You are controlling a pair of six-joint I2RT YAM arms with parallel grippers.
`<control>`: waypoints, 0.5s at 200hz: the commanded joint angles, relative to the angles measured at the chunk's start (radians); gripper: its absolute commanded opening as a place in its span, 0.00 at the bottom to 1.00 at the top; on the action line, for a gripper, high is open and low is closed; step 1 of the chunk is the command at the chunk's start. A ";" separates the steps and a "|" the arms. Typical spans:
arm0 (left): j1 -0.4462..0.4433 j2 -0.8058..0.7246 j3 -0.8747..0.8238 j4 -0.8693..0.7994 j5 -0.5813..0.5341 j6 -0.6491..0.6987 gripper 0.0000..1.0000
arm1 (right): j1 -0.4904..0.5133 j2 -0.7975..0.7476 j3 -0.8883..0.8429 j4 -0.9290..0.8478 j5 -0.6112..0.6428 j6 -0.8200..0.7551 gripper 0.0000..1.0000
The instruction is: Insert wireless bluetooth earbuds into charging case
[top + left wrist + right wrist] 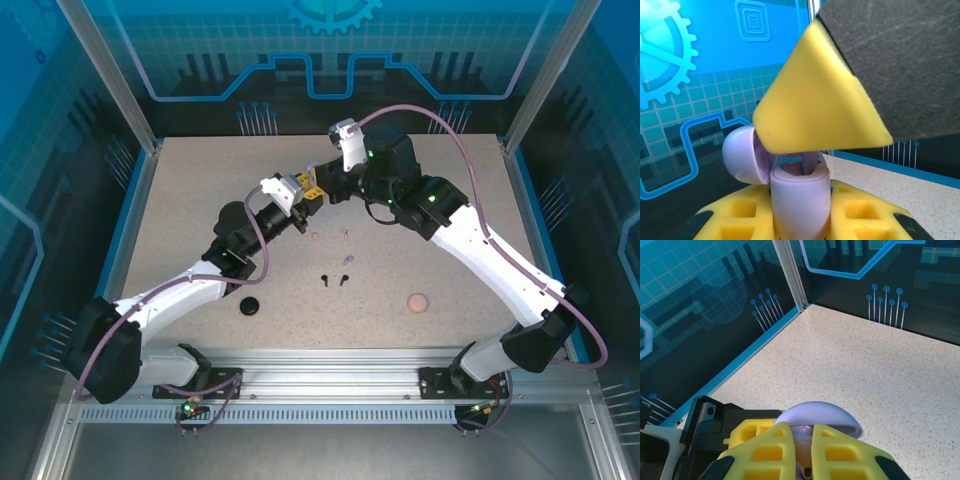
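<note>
My left gripper [800, 212] is shut on the lavender charging case [800, 200], held up above the table's far middle with its lid [740, 155] swung open. From above, my right gripper [802, 440] is shut on a lavender earbud [812, 162] whose end sits down in the case's opening. In the top view the two grippers, left [300, 196] and right [322, 190], meet tip to tip. The case's lid [817, 415] shows just beyond the right fingers. Loose on the table lie two black earbuds [332, 280], a lavender earbud [347, 261] and two pale pink earbuds [330, 235].
A black round case [249, 305] lies at the near left. At the near right lies a pink round case [418, 301]. Blue walls and metal posts [790, 275] border the speckled table [436, 276].
</note>
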 commanded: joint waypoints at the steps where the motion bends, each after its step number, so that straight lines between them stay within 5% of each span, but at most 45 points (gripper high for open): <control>1: -0.007 -0.011 0.042 0.046 0.005 0.020 0.00 | -0.003 -0.023 -0.019 -0.006 -0.062 -0.030 0.13; 20: -0.006 -0.009 0.040 0.047 0.005 0.018 0.00 | -0.003 -0.025 -0.012 -0.011 -0.055 -0.026 0.22; 53: -0.007 -0.009 0.038 0.044 -0.001 0.012 0.00 | -0.009 -0.029 0.057 -0.039 -0.018 -0.003 0.55; 100: -0.006 -0.015 0.022 0.059 -0.022 -0.002 0.00 | -0.113 -0.091 0.108 -0.088 -0.010 0.122 0.69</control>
